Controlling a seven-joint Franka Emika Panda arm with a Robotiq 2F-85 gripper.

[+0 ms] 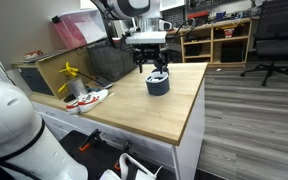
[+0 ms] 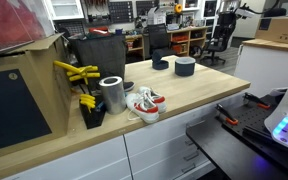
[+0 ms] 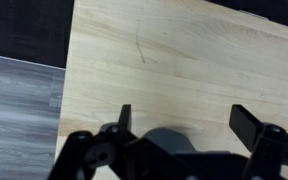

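Pincer [image 1: 157, 70] spread wide, gripping nothing, hanging straight above dark round container [image 1: 157, 85], tips pointing down towards it and, as far as can be told, not touching. Same from the wrist view: pincer [image 3: 184, 120] with black fingers [image 3: 124, 118] well apart, grey rounded top of container [image 3: 169, 142] between them, partly hidden by the pincer's own body.

Standing upright on light wooden tabletop [image 1: 154, 115], towards the far end and nearer the right edge in an exterior view; likewise far along the same top [image 2: 185, 66] seen from the opposite end.

Probably light and stiff: short, squat, hard-walled, likely plastic, so little give under the fingers and small risk of crushing. Smooth curved side, so possibly slippery. Best taken across the widest part, one finger on each opposite side of the wall, low enough not to tip it. Open or lidded: cannot tell.

Just beside it in an exterior view, smaller dark round thing [image 2: 161, 63], too small to identify. Well apart, towards the near left end: white and red shoes [image 1: 87, 99], silver can [image 2: 111, 93] just beside them, yellow tool [image 2: 74, 70], black box [image 2: 94, 50] behind. Beyond the table on the right: grey plank floor [image 1: 249, 110], black office chair [image 1: 274, 40], wooden shelves [image 1: 219, 40] at the far wall.
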